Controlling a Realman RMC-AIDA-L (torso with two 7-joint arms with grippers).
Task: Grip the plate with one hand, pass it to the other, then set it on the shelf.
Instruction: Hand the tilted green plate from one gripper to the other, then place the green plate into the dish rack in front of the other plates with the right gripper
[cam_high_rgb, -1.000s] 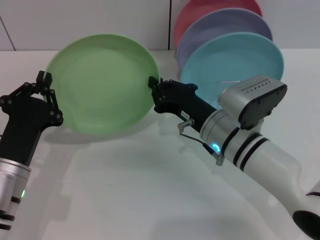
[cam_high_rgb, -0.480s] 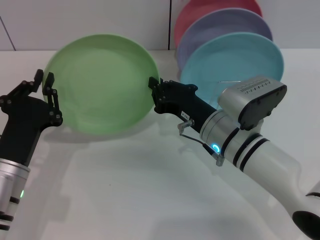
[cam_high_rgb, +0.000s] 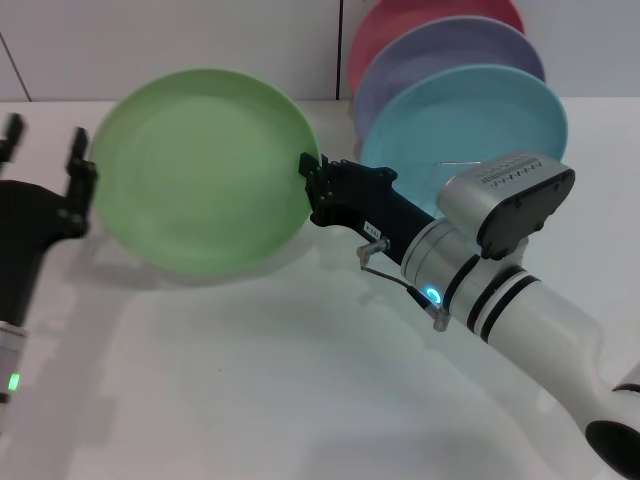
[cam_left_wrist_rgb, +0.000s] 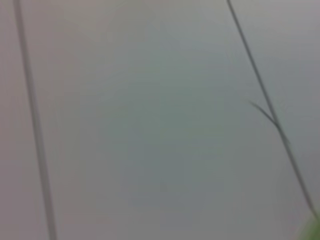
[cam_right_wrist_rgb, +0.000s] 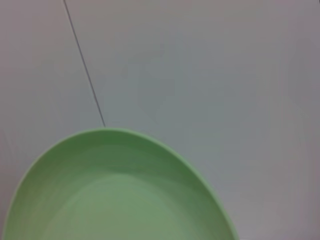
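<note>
The light green plate (cam_high_rgb: 200, 170) hangs tilted above the white table, and its concave face fills the lower part of the right wrist view (cam_right_wrist_rgb: 120, 200). My right gripper (cam_high_rgb: 309, 181) is shut on the plate's right rim. My left gripper (cam_high_rgb: 45, 150) stands open just off the plate's left rim, one fingertip (cam_high_rgb: 78, 160) close beside the edge and nothing between its fingers. Of the shelf, only a thin silver wire (cam_high_rgb: 458, 163) shows, in front of the light blue plate.
A light blue plate (cam_high_rgb: 470, 115), a purple plate (cam_high_rgb: 440, 50) and a pink plate (cam_high_rgb: 400, 20) stand upright one behind the other at the back right. A white wall rises behind the table. The left wrist view shows only wall and a green sliver.
My left gripper has opened, let go of the plate's left rim and drawn back to the left. The right gripper keeps hold of the plate.
</note>
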